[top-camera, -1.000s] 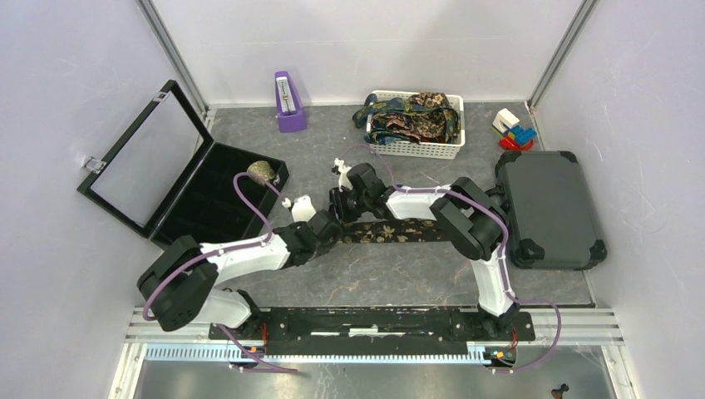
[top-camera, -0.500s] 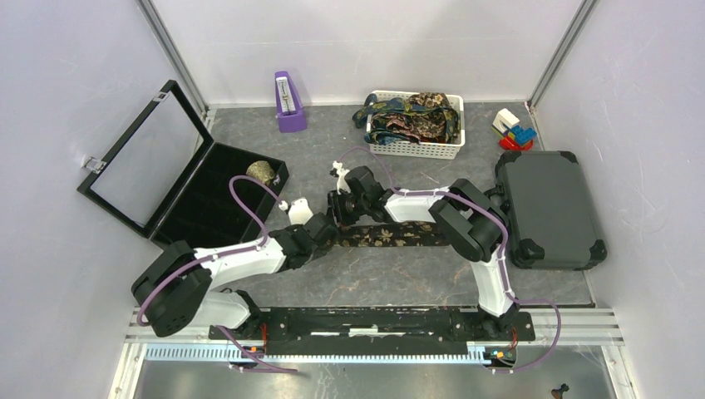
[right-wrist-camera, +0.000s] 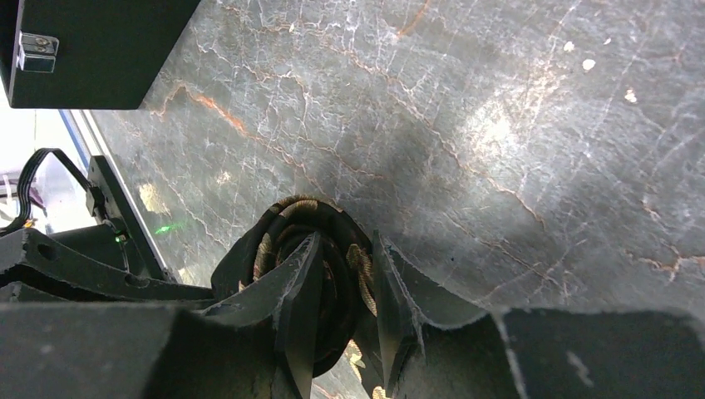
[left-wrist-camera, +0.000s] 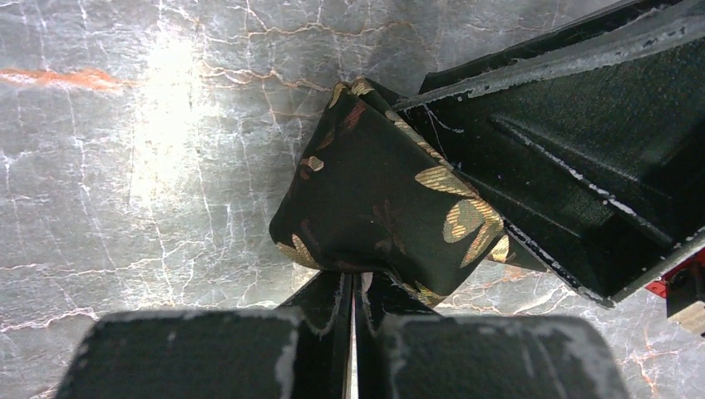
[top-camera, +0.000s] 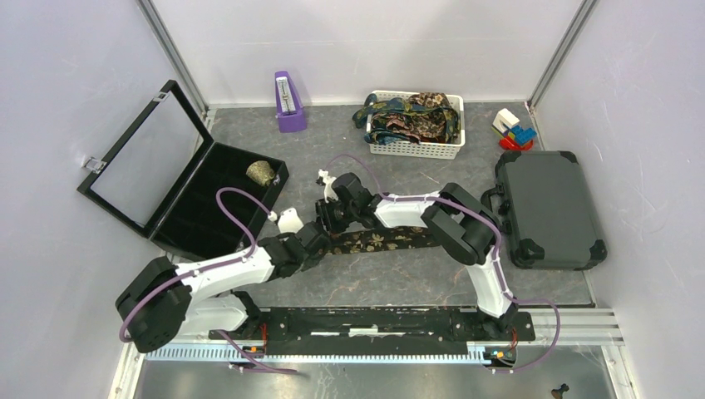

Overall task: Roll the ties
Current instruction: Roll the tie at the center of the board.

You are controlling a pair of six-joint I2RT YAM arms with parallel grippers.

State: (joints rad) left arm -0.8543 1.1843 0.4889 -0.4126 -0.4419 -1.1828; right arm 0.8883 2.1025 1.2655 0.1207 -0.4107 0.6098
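A: Looking down on a grey, white-veined, stone-look table (top-camera: 399,283). Across its middle, a long narrow tie (top-camera: 382,240): dark woven cloth with a gold leaf print, lying flat and running off to the right.

B: And at the left end of that strip?

A: Met there by the left gripper (top-camera: 322,239) and the right gripper (top-camera: 327,214), both matte black with scuffed, pale edges.

B: Holding anything?

A: Left: closed all the way, pinching a folded, triangular flap of the cloth. Right: held part-way apart, clamped around a tight round coil of the same tie, with the gold print spiralling inward between the fingers (right-wrist-camera: 301,299).

B: Elsewhere?

A: At the back, a white slotted plastic basket (top-camera: 416,150) heaped with loose ties (top-camera: 411,116) in teal and brown. To the left, an open black compartment case (top-camera: 195,212) with a clear-panelled lid. To the right, a closed grey hard-shell case (top-camera: 549,208) with rounded corners.
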